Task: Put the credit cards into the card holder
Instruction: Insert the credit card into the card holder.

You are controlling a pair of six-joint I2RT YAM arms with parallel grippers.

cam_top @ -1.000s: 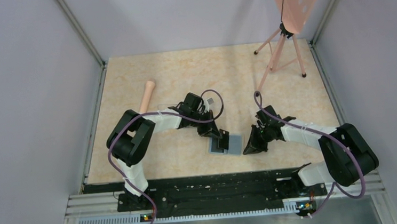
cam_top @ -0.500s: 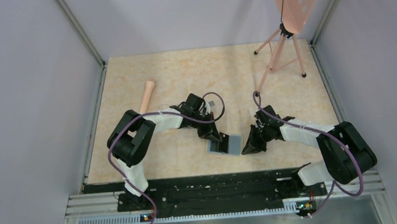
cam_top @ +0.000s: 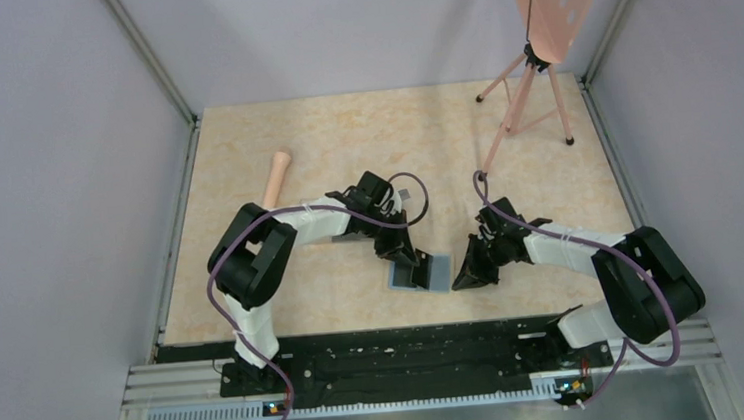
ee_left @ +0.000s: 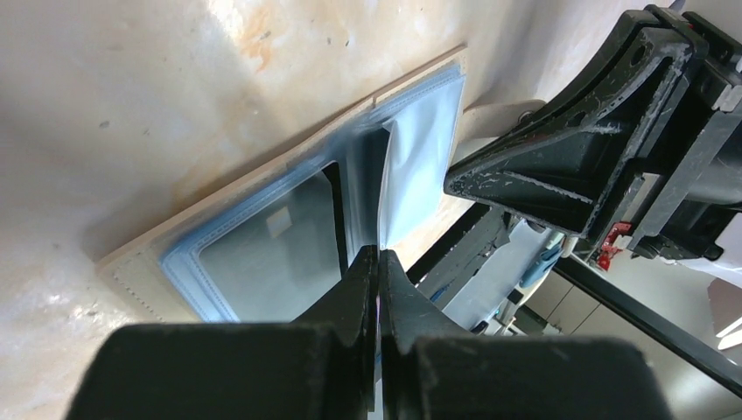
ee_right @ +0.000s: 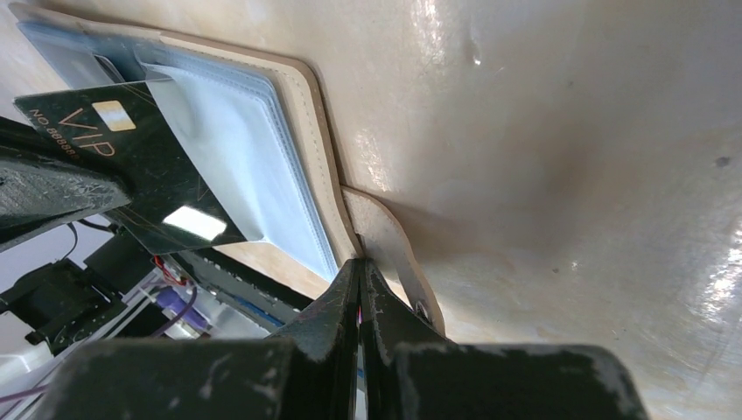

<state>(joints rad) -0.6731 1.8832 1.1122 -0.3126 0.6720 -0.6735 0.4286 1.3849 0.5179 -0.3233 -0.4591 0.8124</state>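
card holder (cam_top: 439, 271) lies open | left fingers (ee_left: 352, 302) grasp credit card (ee_right: 131, 166) | right fingers (ee_right: 337, 306) clenched, perhaps pinning its tab (ee_right: 389, 249)

Left fingers (ee_left: 350, 302) and right fingers (ee_right: 337, 311) closed

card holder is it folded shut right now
No, the card holder lies open flat, its grey-blue inside facing up.
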